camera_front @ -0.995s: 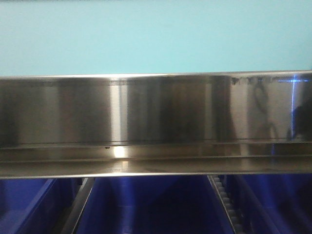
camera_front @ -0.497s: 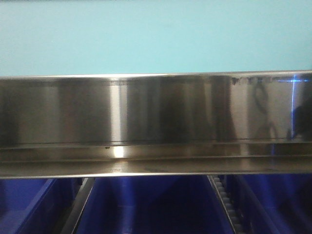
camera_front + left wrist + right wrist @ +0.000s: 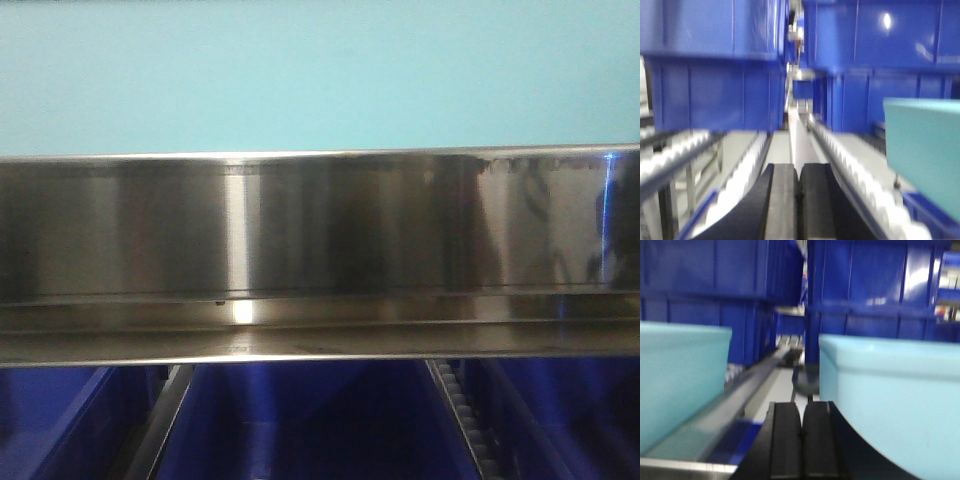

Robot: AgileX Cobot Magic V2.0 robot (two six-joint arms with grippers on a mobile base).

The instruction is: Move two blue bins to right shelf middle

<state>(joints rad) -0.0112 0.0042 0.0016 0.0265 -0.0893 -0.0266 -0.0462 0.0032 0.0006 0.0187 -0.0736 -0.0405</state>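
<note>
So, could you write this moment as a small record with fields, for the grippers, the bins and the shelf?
left gripper: shut, empty, pointing along a roller track
right gripper: shut, empty, aimed at the gap between two pale teal bins
blue bins: on the rack ahead of both wrists, not gripped
front view: steel shelf beam across the middle, blue bins below it
sharpness: both wrist views blurred

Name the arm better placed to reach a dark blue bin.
Probably left: the left gripper, shut, faces dark blue bins across an open roller lane; the right gripper sits between two turquoise bins.
</note>
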